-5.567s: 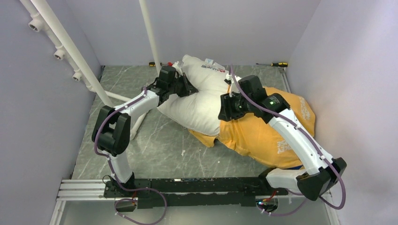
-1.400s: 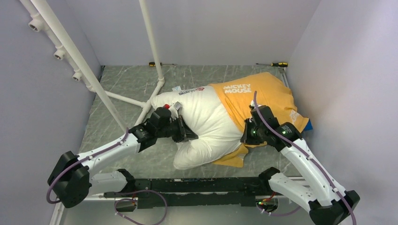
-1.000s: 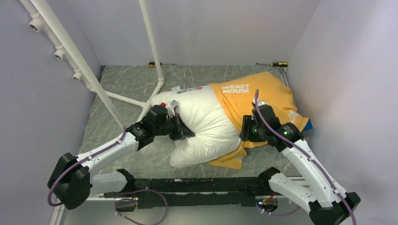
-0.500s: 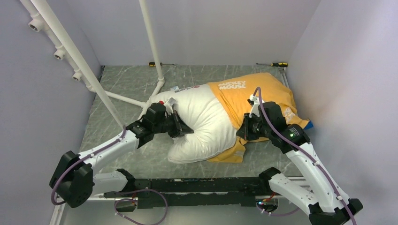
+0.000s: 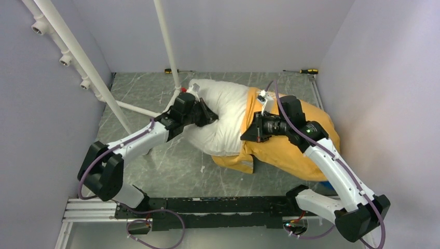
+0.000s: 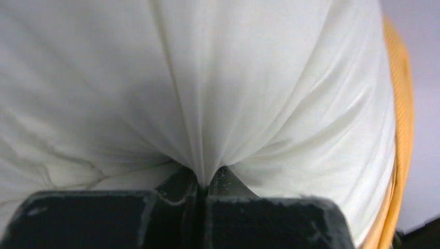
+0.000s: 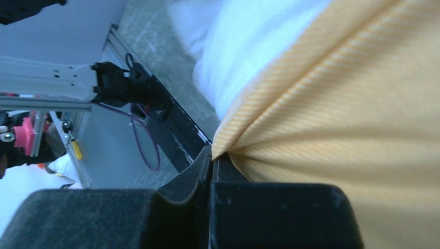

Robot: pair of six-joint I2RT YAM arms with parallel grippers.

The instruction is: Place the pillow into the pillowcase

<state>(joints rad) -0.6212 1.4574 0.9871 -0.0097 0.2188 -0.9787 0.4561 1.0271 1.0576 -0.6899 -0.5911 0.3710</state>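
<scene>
We see the fat white pillow (image 5: 220, 116) lying bent, with one end tucked inside the crumpled yellow-orange pillowcase (image 5: 296, 150).

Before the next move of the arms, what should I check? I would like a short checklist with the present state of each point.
1. Grip of left pincer on pillow: ok, white cloth is pinched.
2. Grip of right pincer on pillowcase edge: ok, yellow cloth is pinched.
3. Whole pillow inside pillowcase: not ok, a large white part is outside.
4. Pillowcase edge under the pillow: cannot tell, hidden.
5. Room between pillow and post: cannot tell, a corner lies near the foot of the post.
</scene>
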